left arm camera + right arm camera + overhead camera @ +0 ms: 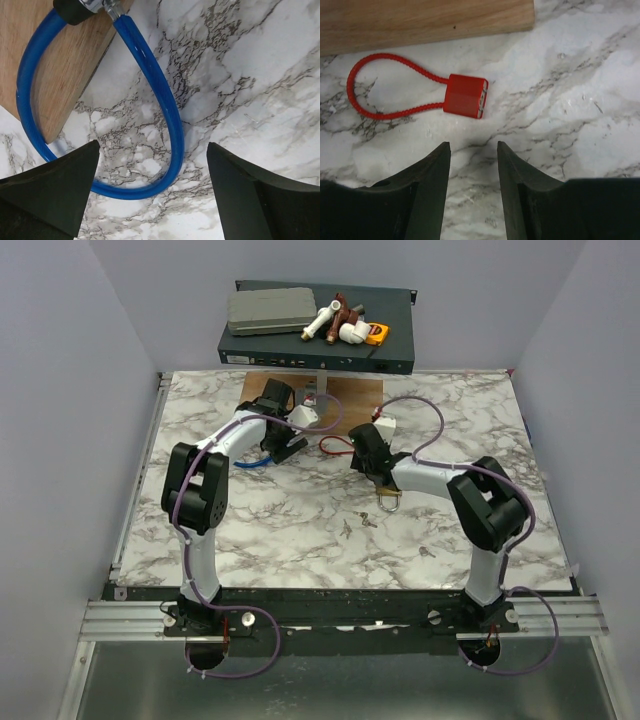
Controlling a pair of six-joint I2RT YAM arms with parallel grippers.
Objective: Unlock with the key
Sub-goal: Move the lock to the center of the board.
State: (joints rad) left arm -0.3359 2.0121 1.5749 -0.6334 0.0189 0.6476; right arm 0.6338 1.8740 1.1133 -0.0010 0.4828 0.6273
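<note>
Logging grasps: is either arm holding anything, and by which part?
Nothing is held: right gripper open, short of the red loop strap; left gripper open above the blue cable.

At 3 o'clock of red strap (464,95), bare marble (580,100) left open; 12 o'clock blocked by wooden board (420,20)

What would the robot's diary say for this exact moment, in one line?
left gripper: open over blue cable | right gripper: open, empty, near red cable lock | padlock: on table, unheld
</note>
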